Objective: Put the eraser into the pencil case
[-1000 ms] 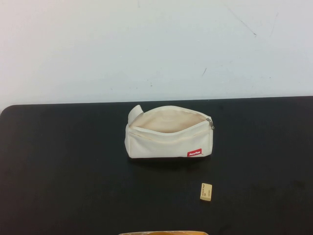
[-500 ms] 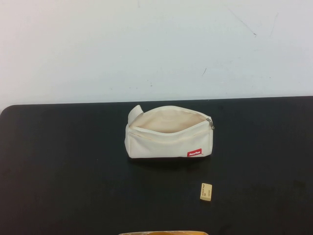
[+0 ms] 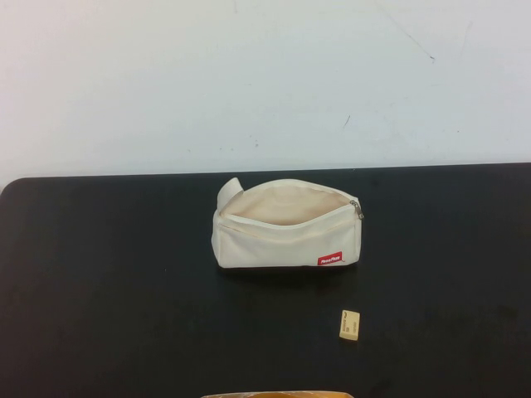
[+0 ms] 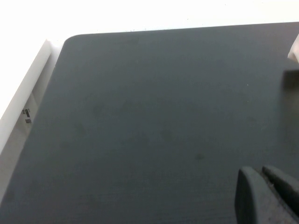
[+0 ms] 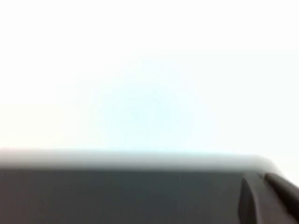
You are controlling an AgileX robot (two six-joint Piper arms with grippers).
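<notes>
The pencil case (image 3: 286, 236) is a cream-white pouch with a red label. It lies at the middle of the black table (image 3: 99, 290), its zipper open and its mouth facing up. The eraser (image 3: 349, 324) is a small cream-yellow block on the table, in front of the pouch and a little to its right, apart from it. Neither arm shows in the high view. My left gripper (image 4: 262, 175) hovers over bare black table, fingers together and empty. My right gripper (image 5: 261, 179) is high up, fingers together and empty.
A white surface (image 3: 265, 83) lies beyond the table's far edge. A tan-orange object (image 3: 274, 395) peeks in at the bottom edge of the high view. The table's rounded left corner (image 4: 70, 42) shows in the left wrist view.
</notes>
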